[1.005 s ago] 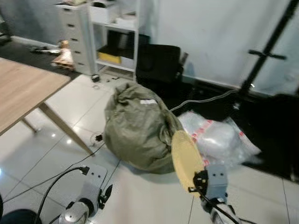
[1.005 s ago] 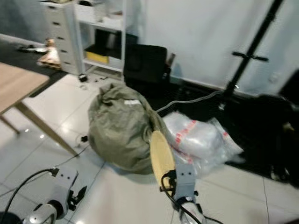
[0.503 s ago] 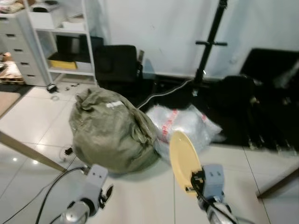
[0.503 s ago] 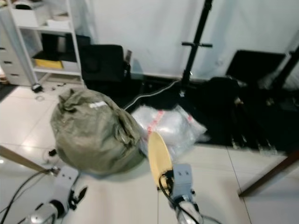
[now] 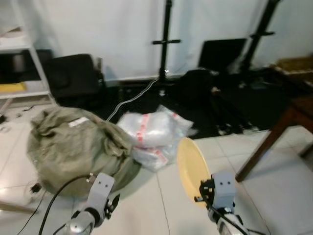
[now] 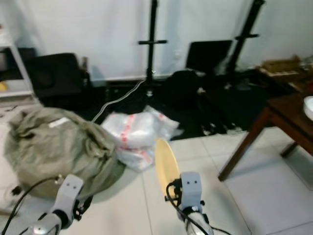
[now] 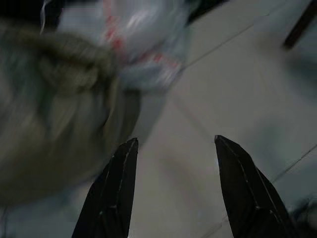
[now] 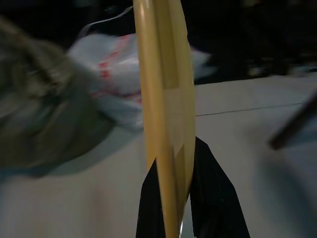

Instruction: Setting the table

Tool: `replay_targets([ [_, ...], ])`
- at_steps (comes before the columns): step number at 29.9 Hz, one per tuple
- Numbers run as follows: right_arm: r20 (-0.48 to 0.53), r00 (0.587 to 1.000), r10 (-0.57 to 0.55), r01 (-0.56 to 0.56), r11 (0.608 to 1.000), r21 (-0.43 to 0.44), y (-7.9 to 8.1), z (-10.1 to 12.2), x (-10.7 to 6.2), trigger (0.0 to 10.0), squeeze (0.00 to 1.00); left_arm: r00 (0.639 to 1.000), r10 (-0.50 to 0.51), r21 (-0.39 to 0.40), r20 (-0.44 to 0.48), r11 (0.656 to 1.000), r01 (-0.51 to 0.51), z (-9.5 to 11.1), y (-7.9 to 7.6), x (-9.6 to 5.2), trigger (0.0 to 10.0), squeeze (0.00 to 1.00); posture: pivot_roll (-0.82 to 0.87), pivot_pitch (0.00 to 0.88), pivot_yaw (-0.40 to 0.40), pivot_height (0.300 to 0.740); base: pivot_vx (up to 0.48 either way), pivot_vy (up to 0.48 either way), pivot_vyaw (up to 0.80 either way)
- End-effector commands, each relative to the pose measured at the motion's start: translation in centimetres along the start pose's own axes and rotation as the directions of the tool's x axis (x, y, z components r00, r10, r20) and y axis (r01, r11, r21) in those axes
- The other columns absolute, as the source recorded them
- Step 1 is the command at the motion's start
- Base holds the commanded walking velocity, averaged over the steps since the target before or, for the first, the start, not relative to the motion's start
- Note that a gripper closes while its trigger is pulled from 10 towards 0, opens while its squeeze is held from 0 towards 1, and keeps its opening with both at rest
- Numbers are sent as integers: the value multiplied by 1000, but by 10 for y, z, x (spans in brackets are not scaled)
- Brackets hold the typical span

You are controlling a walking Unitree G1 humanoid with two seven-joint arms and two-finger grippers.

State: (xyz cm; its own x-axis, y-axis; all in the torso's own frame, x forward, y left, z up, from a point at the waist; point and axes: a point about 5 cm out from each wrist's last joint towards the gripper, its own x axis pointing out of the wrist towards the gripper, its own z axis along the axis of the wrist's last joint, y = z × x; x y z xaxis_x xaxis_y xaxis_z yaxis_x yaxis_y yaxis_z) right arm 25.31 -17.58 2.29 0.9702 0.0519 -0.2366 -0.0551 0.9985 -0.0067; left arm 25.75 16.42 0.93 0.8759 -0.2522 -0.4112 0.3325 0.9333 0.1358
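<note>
A large olive-green sack [image 5: 73,147] sat bulging on the pale tiled floor [image 5: 161,200] at the left of the head views, its mouth bunched shut so that its contents could not be seen. Just beside it, toward the centre, lay a clear plastic bag [image 5: 151,134] with red markings, stuffed with something pale that could not be made out. Behind them, black bags and stands stood against a white wall. At the right edge a dark wooden surface [image 6: 288,115] showed a corner and one slanting leg, with the rim of a white dish [image 6: 308,107] on it.

The yellow plate [image 5: 191,169] was low in the centre of the frame, held on edge above the floor. Its long axis ran nearly upright, leaning slightly toward the upper left, and its face was turned to the robot's left. The right hand [image 8: 190,198] pinched it at the bottom rim, one black finger on each face, as the right wrist view showed.

The left hand [image 7: 173,188] hung at the lower left of the frame over bare tiles, its two fingers spread apart and holding nothing.
</note>
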Motion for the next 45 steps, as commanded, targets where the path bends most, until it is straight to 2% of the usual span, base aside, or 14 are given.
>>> replay_targets([
  [1, -2, 1000, 2, -2, 1000, 5, 2, -3, -2, 10000, 0, 999, -1, -1, -46, 1000, 1, -13, 1, -6, 10000, 0, -58, 0, 93, 740, 0, 0, -800],
  [45, 1, 1000, 1, -1, 1000, 7, 4, -3, -1, 10000, 0, 999, -10, 4, -39, 1000, 10, -13, 2, -5, 10000, 0, -56, 0, 99, 740, 0, 0, -800],
])
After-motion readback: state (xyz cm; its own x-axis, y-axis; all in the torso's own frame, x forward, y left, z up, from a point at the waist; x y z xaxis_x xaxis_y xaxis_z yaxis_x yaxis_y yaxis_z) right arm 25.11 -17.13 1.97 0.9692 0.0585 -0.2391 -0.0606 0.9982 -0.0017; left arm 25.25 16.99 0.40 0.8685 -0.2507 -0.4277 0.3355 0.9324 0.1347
